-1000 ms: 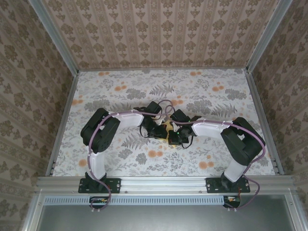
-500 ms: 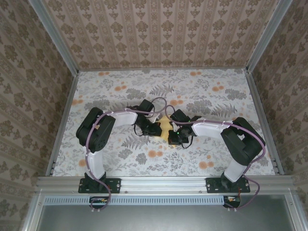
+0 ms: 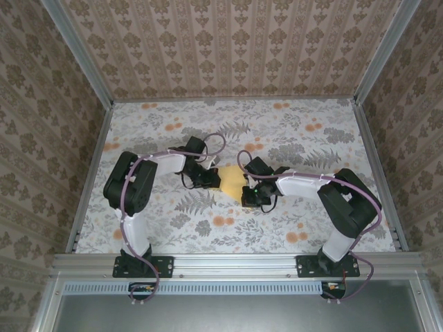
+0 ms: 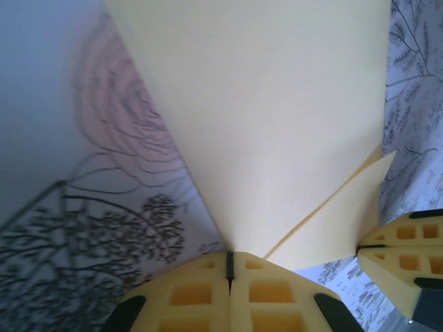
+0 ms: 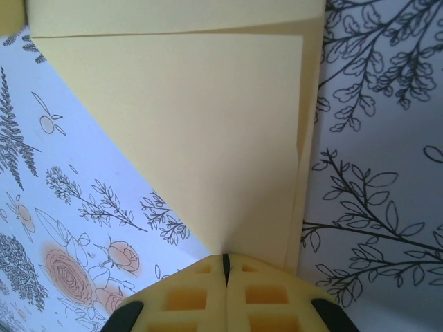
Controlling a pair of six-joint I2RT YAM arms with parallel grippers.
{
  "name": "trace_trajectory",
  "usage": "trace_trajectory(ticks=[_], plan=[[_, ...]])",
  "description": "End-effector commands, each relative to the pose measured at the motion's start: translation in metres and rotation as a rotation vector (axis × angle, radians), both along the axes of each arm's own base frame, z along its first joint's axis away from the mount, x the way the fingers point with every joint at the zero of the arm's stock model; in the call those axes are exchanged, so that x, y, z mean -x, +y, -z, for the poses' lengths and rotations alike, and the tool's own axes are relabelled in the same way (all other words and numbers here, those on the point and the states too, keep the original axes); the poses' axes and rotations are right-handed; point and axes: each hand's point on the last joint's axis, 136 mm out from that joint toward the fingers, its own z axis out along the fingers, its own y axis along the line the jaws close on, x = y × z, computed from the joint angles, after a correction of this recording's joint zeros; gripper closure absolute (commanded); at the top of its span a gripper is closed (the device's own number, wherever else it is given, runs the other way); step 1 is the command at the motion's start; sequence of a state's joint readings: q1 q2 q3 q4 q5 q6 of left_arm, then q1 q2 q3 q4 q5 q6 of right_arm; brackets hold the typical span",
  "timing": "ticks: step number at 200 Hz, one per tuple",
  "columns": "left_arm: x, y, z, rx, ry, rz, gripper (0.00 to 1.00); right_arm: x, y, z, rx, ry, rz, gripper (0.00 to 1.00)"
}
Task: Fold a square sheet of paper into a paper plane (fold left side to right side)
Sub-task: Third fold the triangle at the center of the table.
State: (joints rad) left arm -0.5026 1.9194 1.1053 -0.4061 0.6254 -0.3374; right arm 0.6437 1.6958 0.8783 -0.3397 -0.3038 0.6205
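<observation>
the left gripper (image 4: 229, 264) is closed on a corner of the sheet of paper (image 4: 277, 117), the yellow point running right into the seam between its two pads. the right gripper (image 5: 225, 266) is likewise clamped on another corner of the same sheet. the sheet sits near the middle of the desk (image 3: 311, 138), held between the two grippers over the flowered cloth (image 5: 374, 173), with the left arm on its left and the right arm at its near right. judging by the task, the step in hand is part of folding the left side over to the right, though just now the left gripper is drawing its corner out to the left. to do it well, the right gripper should act as a fixed anchor while the left one travels across in a low arc, so the paper rolls over rather than buckles. the moving edge should be laid exactly on the far edge before anything is pressed, since a skewed centre crease would spoil every later fold, and neither grip should slacken until the edges meet. the top view gives the layout of both arms and how little of the sheet shows between them, but it is too small, i think, to tell whether the paper hangs clear of the cloth. the left wrist view shows a second flap of paper splitting off to the right, with the right gripper's pads (image 4: 401, 257) just beside it. the right wrist view shows the layering instead: a folded band along the top and a narrow strip down the right side.
</observation>
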Motion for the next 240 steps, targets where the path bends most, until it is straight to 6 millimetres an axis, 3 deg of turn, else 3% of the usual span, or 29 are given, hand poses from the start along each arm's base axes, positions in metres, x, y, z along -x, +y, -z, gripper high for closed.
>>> trace_trajectory(ticks=[1, 29, 57, 98, 121, 149, 196, 220, 240], plan=[[-0.020, 0.027, 0.010, -0.125, -0.071, -0.037, 1.00, 0.037, -0.038, 0.027, 0.151, 0.136, 0.005, 1.00], [-0.018, 0.026, -0.002, -0.099, -0.083, -0.048, 0.95, 0.032, -0.028, 0.021, 0.091, 0.109, 0.005, 1.00], [-0.012, 0.026, -0.026, -0.056, -0.103, -0.085, 0.83, 0.014, -0.011, -0.007, -0.004, 0.000, -0.017, 0.99], [0.005, 0.029, -0.043, 0.020, -0.071, -0.208, 0.61, -0.014, -0.023, -0.043, 0.037, -0.196, -0.072, 0.73], [0.015, 0.030, -0.044, 0.057, -0.041, -0.278, 0.56, -0.030, -0.029, -0.050, 0.051, -0.267, -0.108, 0.61], [0.017, 0.027, -0.047, 0.100, -0.021, -0.335, 0.52, -0.042, -0.015, -0.051, -0.010, -0.305, -0.201, 0.53], [0.019, 0.016, -0.041, 0.113, 0.015, -0.340, 0.51, -0.053, 0.002, -0.036, -0.046, -0.273, -0.246, 0.59], [0.020, 0.010, -0.036, 0.107, 0.027, -0.329, 0.51, -0.055, 0.002, -0.031, -0.039, -0.264, -0.241, 0.72], [0.020, 0.006, -0.034, 0.095, 0.028, -0.322, 0.50, -0.057, -0.005, -0.028, -0.016, -0.268, -0.218, 0.88]])
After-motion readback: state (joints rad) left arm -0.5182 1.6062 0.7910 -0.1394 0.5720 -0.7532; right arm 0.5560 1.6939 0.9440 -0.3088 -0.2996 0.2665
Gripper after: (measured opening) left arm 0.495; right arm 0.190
